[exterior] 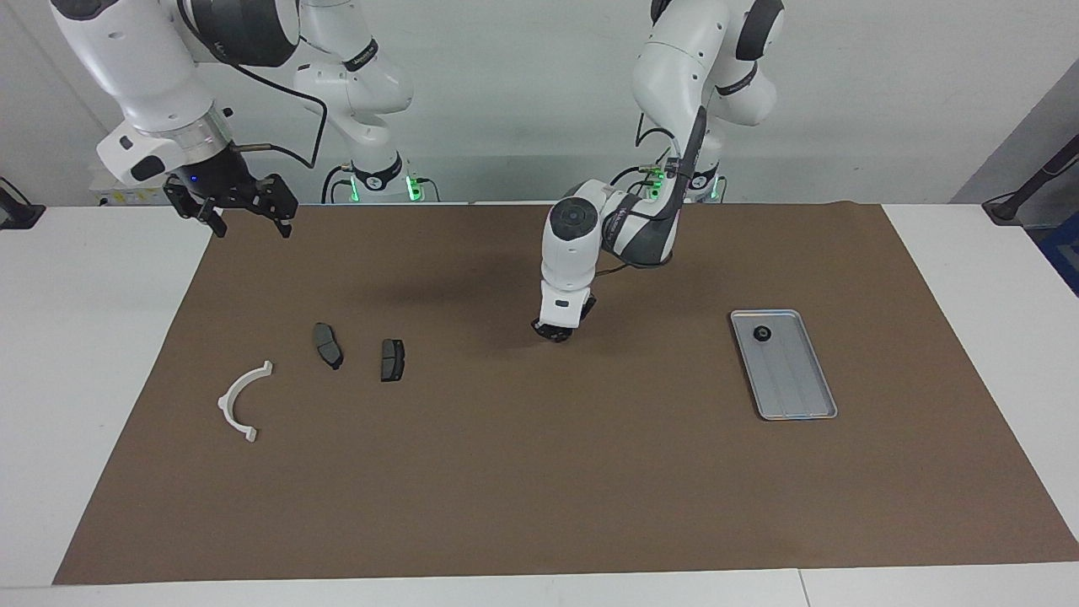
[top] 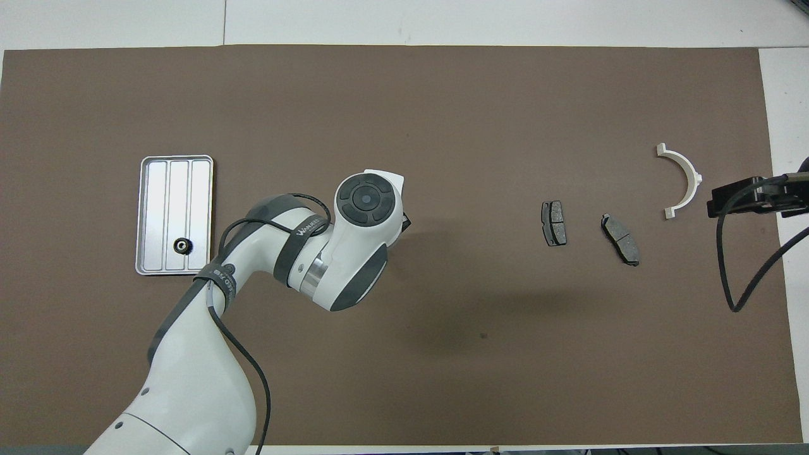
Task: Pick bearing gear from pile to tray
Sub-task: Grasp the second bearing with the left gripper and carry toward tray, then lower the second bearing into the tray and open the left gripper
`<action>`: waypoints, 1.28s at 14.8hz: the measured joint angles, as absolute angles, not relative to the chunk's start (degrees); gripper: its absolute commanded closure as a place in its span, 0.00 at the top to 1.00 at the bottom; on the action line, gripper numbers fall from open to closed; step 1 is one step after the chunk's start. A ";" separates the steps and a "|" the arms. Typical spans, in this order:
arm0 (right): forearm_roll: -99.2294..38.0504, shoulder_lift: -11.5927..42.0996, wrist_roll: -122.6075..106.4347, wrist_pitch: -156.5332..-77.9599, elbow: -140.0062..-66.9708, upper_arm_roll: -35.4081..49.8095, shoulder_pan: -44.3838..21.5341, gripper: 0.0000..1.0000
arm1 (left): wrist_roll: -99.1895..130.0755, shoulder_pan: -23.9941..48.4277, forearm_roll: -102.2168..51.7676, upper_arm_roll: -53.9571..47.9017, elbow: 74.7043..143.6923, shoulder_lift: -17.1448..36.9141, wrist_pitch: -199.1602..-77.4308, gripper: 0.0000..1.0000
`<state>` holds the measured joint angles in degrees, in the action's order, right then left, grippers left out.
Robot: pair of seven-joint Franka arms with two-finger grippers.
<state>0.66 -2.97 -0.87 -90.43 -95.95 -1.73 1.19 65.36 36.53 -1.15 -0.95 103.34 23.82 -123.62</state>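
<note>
The left tool (exterior: 556, 330) hangs low over the middle of the brown-matted desk (exterior: 539, 472), between the parts and the tray; whether its grip is wide or narrow cannot be told. Its arm strap bears lettering, partly visible. The right tool (exterior: 244, 211), spread wide, waits over the mat's edge at the right arm's end. One small black round bearing gear (top: 182, 245) lies in the flat silver-grey ridged metal tray (top: 158, 189), at its robot-side end. Two dark grey brake pads (top: 554, 223) and a white semicircular plastic bracket (top: 684, 180) lie toward the right arm's edge.

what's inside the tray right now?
The tray holds one small black round gear, near its end nearer the robots; the rest shows bare ridged metal. Nothing covers it: the left pincer hangs over the mat between tray and pile.
</note>
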 measured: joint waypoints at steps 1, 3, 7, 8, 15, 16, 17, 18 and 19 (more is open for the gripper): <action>0.66 -2.97 -0.87 -90.43 -95.95 -1.76 1.19 1.00 | 63.44 34.92 -1.14 -0.87 103.28 23.06 -122.80 0.00; 0.66 -2.97 -0.87 -90.43 -95.96 -1.78 1.19 1.00 | 58.19 30.51 -1.12 -0.74 103.37 20.85 -120.94 0.00; 0.66 -2.98 -0.87 -90.43 -95.97 -1.81 1.19 1.00 | 43.67 21.26 -1.12 -0.58 104.78 17.11 -118.03 0.00; 0.66 -2.98 -0.87 -90.43 -95.97 -1.81 1.19 1.00 | 39.87 19.00 -1.12 -0.55 105.05 16.91 -117.97 0.00; 0.66 -3.01 -0.87 -90.43 -95.97 -1.83 1.19 1.00 | 19.07 7.21 -1.11 -0.55 105.49 16.90 -118.33 0.00; 0.66 -3.01 -0.87 -90.43 -95.97 -1.83 1.19 1.00 | 17.92 6.35 -1.11 -0.58 105.50 16.90 -118.65 0.00; 0.67 -3.02 -0.87 -90.43 -95.97 -1.83 1.19 1.00 | 16.90 5.70 -1.11 -0.59 105.50 16.90 -119.10 0.00; 0.67 -3.02 -0.87 -90.43 -95.97 -1.83 1.19 1.00 | 15.86 5.21 -1.11 -0.60 105.50 16.90 -119.66 0.00; 0.67 -3.02 -0.87 -90.43 -95.97 -1.83 1.19 1.00 | 14.62 4.56 -1.11 -0.59 105.51 16.92 -120.11 0.00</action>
<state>0.67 -3.02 -0.87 -90.43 -95.97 -1.83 1.19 14.62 4.56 -1.11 -0.59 105.51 16.92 -120.11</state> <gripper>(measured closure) 0.000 0.762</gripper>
